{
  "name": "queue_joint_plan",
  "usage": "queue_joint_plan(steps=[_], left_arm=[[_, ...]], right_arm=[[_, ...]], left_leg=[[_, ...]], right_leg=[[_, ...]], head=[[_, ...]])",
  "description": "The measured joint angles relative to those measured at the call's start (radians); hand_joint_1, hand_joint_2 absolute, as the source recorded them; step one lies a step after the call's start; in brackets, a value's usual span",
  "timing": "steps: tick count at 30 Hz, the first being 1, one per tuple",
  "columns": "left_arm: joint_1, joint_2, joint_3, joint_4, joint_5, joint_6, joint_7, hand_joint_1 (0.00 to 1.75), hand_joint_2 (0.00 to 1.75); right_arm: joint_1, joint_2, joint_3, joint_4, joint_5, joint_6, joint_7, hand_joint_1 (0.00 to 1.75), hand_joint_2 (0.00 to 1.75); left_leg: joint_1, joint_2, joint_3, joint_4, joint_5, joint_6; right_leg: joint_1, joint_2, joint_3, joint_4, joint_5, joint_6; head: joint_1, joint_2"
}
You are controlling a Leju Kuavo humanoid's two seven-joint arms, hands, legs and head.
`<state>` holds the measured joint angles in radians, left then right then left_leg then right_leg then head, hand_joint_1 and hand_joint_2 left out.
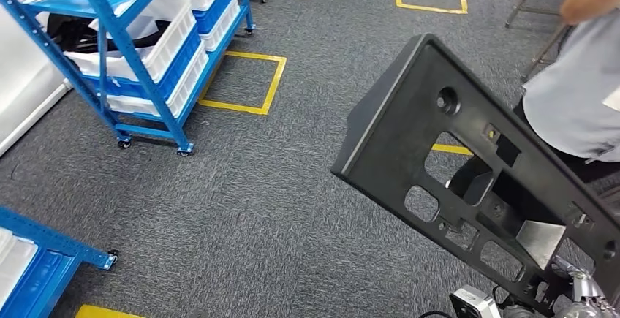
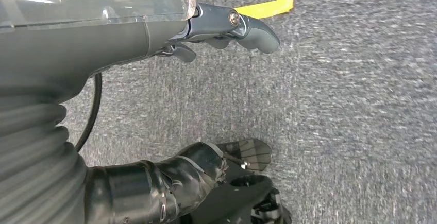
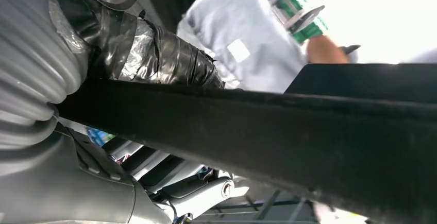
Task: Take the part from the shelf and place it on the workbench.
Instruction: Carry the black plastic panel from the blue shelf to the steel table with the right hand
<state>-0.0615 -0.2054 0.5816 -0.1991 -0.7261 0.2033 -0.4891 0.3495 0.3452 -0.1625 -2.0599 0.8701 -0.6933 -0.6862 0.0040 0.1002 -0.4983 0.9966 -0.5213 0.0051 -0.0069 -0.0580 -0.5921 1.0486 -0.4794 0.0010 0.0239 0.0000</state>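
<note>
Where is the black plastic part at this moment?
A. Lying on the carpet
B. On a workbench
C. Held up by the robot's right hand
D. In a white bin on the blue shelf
C: the black part is lifted above the carpet, gripped at its lower end by the right hand.

The part (image 1: 468, 179) sits at four o'clock in the head view, tilted, its low end on the right hand (image 1: 577, 300) at five o'clock. A person (image 1: 577, 91) stands just behind it at two o'clock. The shelf (image 1: 139, 47) with bins (image 1: 172, 36) stands at ten o'clock, a second shelf (image 1: 44, 259) at eight. The left hand (image 2: 227, 26) hangs over the floor (image 1: 241, 216).
</note>
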Motion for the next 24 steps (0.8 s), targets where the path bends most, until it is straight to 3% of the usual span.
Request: queue_joint_plan(steps=[2,4,6,7,8,9,10,11,13,15,17,18,20,22,23,24], left_arm=[[-0.003,0.000,0.001,0.000,-0.001,0.000,-0.001,0.00,1.75],[-0.004,0.000,0.002,0.000,-0.002,0.000,-0.002,0.00,1.75],[-0.003,0.000,0.004,0.000,-0.002,0.000,-0.003,0.00,1.75],[-0.001,0.000,0.005,0.000,-0.002,0.000,-0.003,0.00,1.75],[0.000,0.000,0.006,0.000,-0.002,0.000,-0.003,0.00,1.75],[0.002,0.000,0.007,0.000,-0.002,0.000,-0.003,0.00,1.75],[0.003,0.000,0.007,0.000,-0.002,0.000,-0.003,0.00,1.75],[0.003,0.000,0.007,0.000,-0.002,0.000,-0.003,0.00,1.75],[0.004,0.001,0.008,0.000,-0.002,0.000,-0.004,0.00,1.75],[0.003,0.001,0.008,0.000,-0.002,0.000,-0.006,0.00,1.75],[0.000,0.002,0.009,0.000,-0.003,0.000,-0.007,0.00,1.75],[-0.002,0.002,0.009,0.000,-0.003,0.000,-0.008,0.00,1.75],[-0.002,0.002,0.009,0.000,-0.004,-0.001,-0.008,0.00,1.75],[0.001,0.002,0.009,0.000,-0.004,-0.001,-0.009,0.00,1.75],[0.002,0.002,0.009,0.000,-0.005,-0.001,-0.009,0.00,1.75],[0.003,0.002,0.009,0.000,-0.004,-0.001,-0.009,0.00,1.75]], right_arm=[[0.000,0.000,-0.001,0.000,-0.001,0.000,0.000,1.71,1.75],[0.000,0.000,-0.001,-0.001,-0.003,0.000,-0.001,1.71,1.75],[-0.002,0.000,-0.002,-0.001,-0.003,0.000,-0.001,1.71,1.75],[-0.002,0.000,-0.002,0.000,-0.003,0.000,-0.002,1.71,1.75],[-0.002,0.000,-0.002,0.000,-0.004,0.000,-0.002,1.71,1.75],[-0.002,0.000,-0.002,0.000,-0.004,0.000,-0.002,1.71,1.75],[-0.002,0.000,-0.002,0.000,-0.004,0.000,-0.002,1.71,1.75],[-0.002,0.000,-0.002,0.000,-0.005,0.000,-0.002,1.71,1.75],[-0.003,0.000,-0.002,0.000,-0.007,0.000,-0.002,1.71,1.75],[-0.004,0.000,-0.002,0.000,-0.009,0.000,-0.002,1.71,1.75],[-0.003,0.000,-0.004,0.000,-0.011,0.000,-0.002,1.71,1.75],[-0.002,0.000,-0.006,0.000,-0.012,0.000,-0.003,1.71,1.75],[-0.003,0.000,-0.009,0.000,-0.014,0.000,-0.004,1.71,1.75],[-0.005,0.000,-0.010,0.000,-0.015,0.000,-0.005,1.71,1.75],[-0.006,0.000,-0.011,0.000,-0.016,0.000,-0.005,1.71,1.75],[-0.005,0.000,-0.012,0.000,-0.017,0.000,-0.004,1.71,1.75]], left_leg=[[0.001,0.011,0.005,0.000,-0.005,-0.010],[0.005,-0.019,-0.005,0.032,-0.034,-0.018],[0.008,-0.071,-0.058,0.148,-0.099,-0.022],[0.008,-0.084,-0.092,0.219,-0.129,-0.022],[0.008,-0.090,-0.121,0.275,-0.144,-0.023],[0.008,-0.091,-0.135,0.296,-0.139,-0.023],[0.008,-0.093,-0.131,0.278,-0.113,-0.021],[0.008,-0.100,-0.111,0.224,-0.073,-0.019],[0.010,-0.144,-0.058,0.089,-0.006,-0.012],[0.010,-0.176,-0.033,0.024,0.011,-0.007],[0.008,-0.160,-0.030,0.016,0.014,0.001],[0.009,-0.148,-0.028,0.009,0.018,0.007],[0.012,-0.121,-0.024,-0.003,0.026,0.019],[0.008,-0.093,-0.024,-0.005,0.027,0.025],[0.006,-0.078,-0.025,-0.005,0.026,0.026],[0.005,-0.063,-0.024,-0.004,0.024,0.026]], right_leg=[[0.000,0.022,-0.002,-0.004,0.004,-0.012],[-0.004,0.041,0.000,-0.012,0.009,-0.027],[-0.006,0.061,0.000,-0.015,0.013,-0.037],[-0.004,0.072,-0.001,-0.015,0.013,-0.039],[-0.003,0.085,-0.001,-0.014,0.013,-0.040],[-0.002,0.099,-0.001,-0.014,0.013,-0.041],[-0.002,0.113,0.000,-0.013,0.013,-0.040],[-0.002,0.127,0.002,-0.012,0.013,-0.039],[-0.002,0.153,0.001,-0.006,0.011,-0.034],[-0.004,0.176,-0.007,-0.002,0.013,-0.023],[-0.007,0.195,-0.014,-0.006,0.020,-0.008],[-0.006,0.186,-0.017,-0.003,0.017,-0.003],[-0.001,0.134,-0.042,0.049,-0.018,0.004],[-0.002,0.080,-0.098,0.171,-0.082,0.008],[-0.004,0.071,-0.125,0.230,-0.104,0.011],[-0.006,0.067,-0.138,0.260,-0.109,0.013]], head=[[-0.001,0.000],[-0.001,0.000],[-0.001,0.000],[-0.001,0.000],[-0.001,0.000],[-0.001,0.000],[-0.001,0.000],[-0.001,0.000],[-0.001,0.000],[-0.001,0.000],[-0.001,0.000],[-0.001,0.000],[0.001,0.000],[0.002,0.000],[0.002,0.000],[0.002,0.000]])
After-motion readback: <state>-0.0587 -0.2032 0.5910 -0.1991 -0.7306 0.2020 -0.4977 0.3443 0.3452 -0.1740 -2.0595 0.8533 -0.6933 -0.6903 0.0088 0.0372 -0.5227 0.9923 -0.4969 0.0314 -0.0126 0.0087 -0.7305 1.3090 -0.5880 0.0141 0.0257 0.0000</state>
